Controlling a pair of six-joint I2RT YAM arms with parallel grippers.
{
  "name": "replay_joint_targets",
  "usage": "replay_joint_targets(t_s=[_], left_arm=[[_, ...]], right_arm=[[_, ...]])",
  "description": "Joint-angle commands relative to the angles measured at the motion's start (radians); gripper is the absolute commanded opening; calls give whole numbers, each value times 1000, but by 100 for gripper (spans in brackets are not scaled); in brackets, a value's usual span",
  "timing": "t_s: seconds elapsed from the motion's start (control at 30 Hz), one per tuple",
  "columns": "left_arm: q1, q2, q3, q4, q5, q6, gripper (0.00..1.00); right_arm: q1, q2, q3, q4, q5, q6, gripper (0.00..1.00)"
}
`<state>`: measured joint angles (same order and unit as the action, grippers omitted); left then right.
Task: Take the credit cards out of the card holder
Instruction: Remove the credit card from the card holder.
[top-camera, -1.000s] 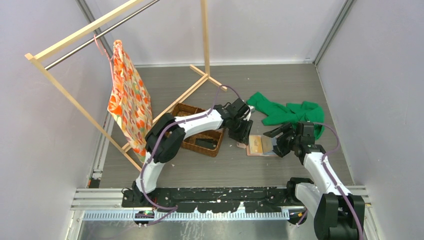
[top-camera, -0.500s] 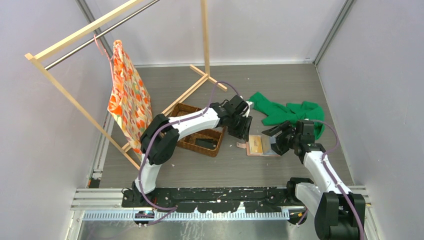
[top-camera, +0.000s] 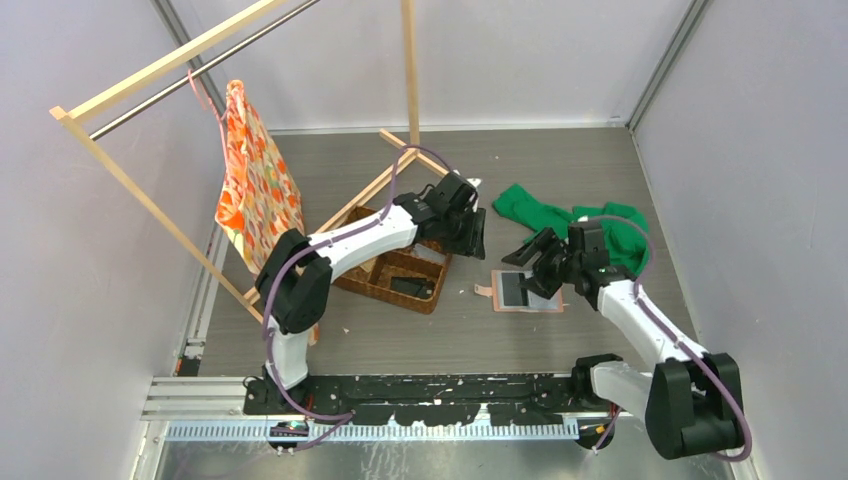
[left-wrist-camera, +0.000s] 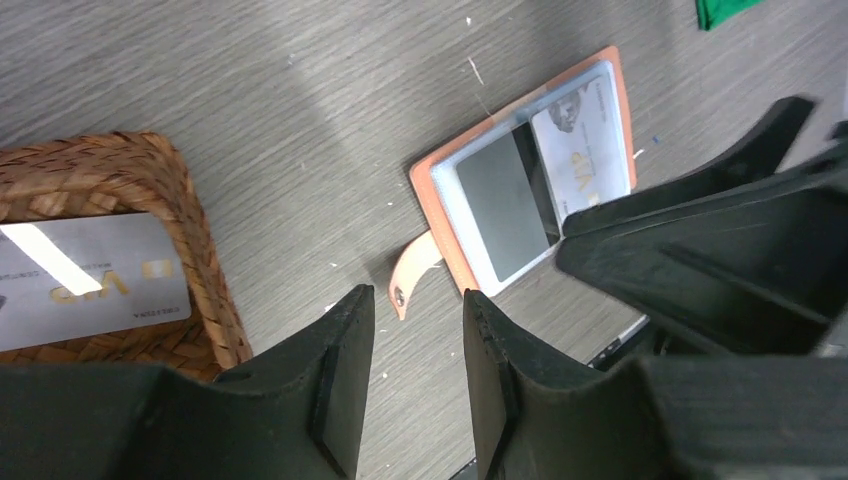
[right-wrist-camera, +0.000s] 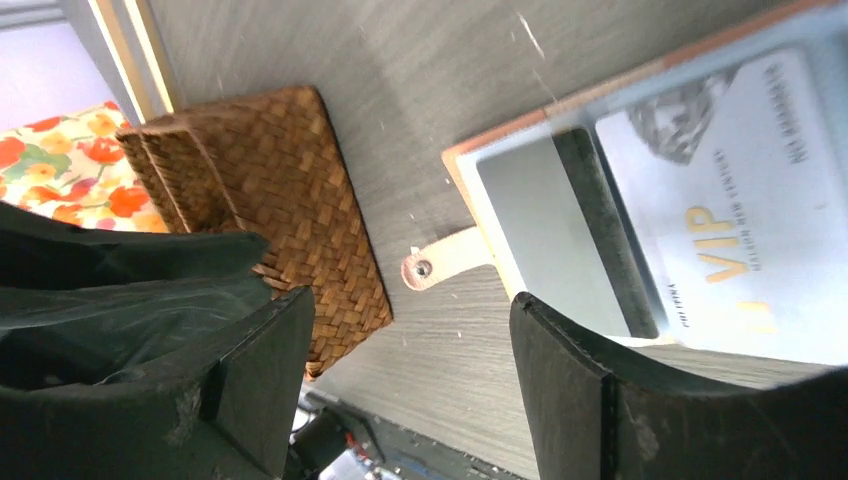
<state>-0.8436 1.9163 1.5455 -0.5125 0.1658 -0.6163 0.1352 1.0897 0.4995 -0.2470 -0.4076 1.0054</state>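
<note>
The salmon-pink card holder (top-camera: 525, 291) lies open and flat on the table, strap tab pointing left. In the left wrist view its (left-wrist-camera: 520, 190) left panel is bare grey and a silver VIP card (left-wrist-camera: 583, 150) sits in the right panel. The card also shows in the right wrist view (right-wrist-camera: 715, 215). Another silver VIP card (left-wrist-camera: 85, 290) lies in the woven basket (left-wrist-camera: 195, 235). My left gripper (top-camera: 470, 238) is open and empty, above the table between the basket and the holder. My right gripper (top-camera: 532, 263) is open and empty, just over the holder's right half.
The brown woven basket (top-camera: 365, 280) stands left of the holder with a dark item inside. A green cloth (top-camera: 575, 225) lies behind the right gripper. A wooden clothes rack (top-camera: 410, 70) with an orange floral cloth (top-camera: 255, 195) fills the back left.
My left gripper has drawn back up and left from the holder towards the basket. The tan card face on the holder's left panel is gone; grey shows. My right gripper has shifted left.
</note>
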Motion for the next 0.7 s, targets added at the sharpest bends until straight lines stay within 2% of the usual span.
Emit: replay_joint_targets(t_s=[0.0, 0.07, 0.23, 0.37, 0.53, 0.67], left_arm=[[-19, 0, 3, 64, 88, -38, 39], [-46, 23, 28, 68, 111, -46, 39], [-81, 73, 44, 167, 218, -121, 39], [-85, 121, 49, 272, 297, -183, 39], [-84, 179, 69, 257, 295, -205, 38], [-73, 218, 50, 297, 296, -233, 25]], right_arm=[[-47, -101, 147, -205, 183, -175, 76], [-112, -98, 174, -271, 199, -227, 76], [-311, -7, 147, -249, 49, -275, 75], [-333, 47, 125, -189, -14, -258, 74], [-334, 29, 94, -139, -57, -230, 66], [-333, 43, 57, -110, -104, -236, 56]])
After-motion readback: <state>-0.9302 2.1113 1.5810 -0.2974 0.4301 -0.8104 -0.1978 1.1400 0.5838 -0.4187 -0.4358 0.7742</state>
